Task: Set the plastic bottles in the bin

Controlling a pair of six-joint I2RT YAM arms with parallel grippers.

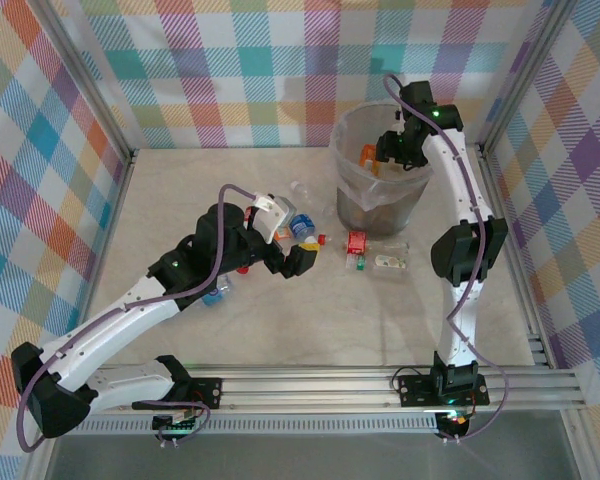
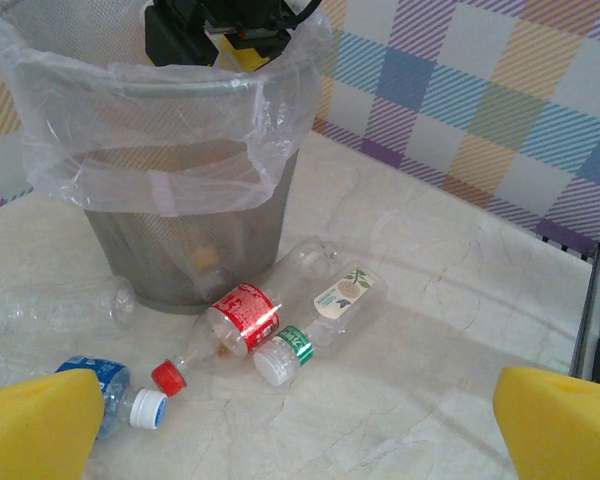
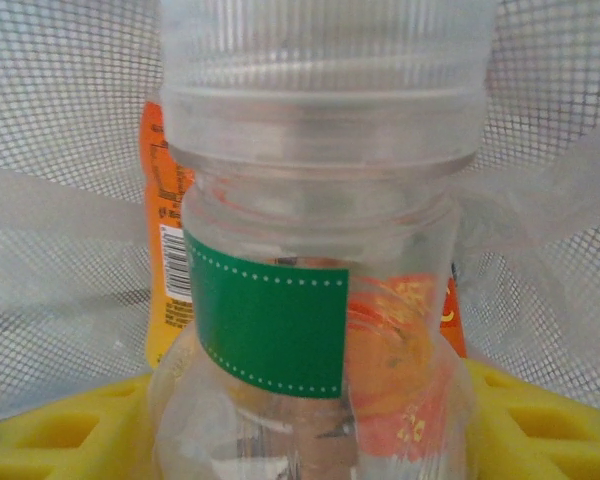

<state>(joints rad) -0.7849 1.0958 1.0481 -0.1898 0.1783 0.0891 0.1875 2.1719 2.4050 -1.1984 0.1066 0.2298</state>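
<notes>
The bin (image 1: 352,200), grey mesh with a clear liner, stands at the back right of the table. My right gripper (image 1: 392,150) hangs over its mouth, shut on a clear bottle with a green label (image 3: 280,320) held between yellow pads (image 3: 50,430). An orange bottle (image 3: 165,230) lies inside the bin behind it. My left gripper (image 1: 280,250) is open above the table, its yellow pads (image 2: 35,425) wide apart and holding nothing. Ahead of it lie a red-label bottle (image 2: 242,318), a green-neck bottle (image 2: 330,305), a blue-label bottle (image 2: 105,385) and a clear crushed bottle (image 2: 50,305).
Another bottle with a blue label (image 1: 217,293) lies under the left arm. Checkered walls and an aluminium frame (image 1: 500,180) enclose the table. Bare marble (image 2: 430,330) stretches right of the bottles.
</notes>
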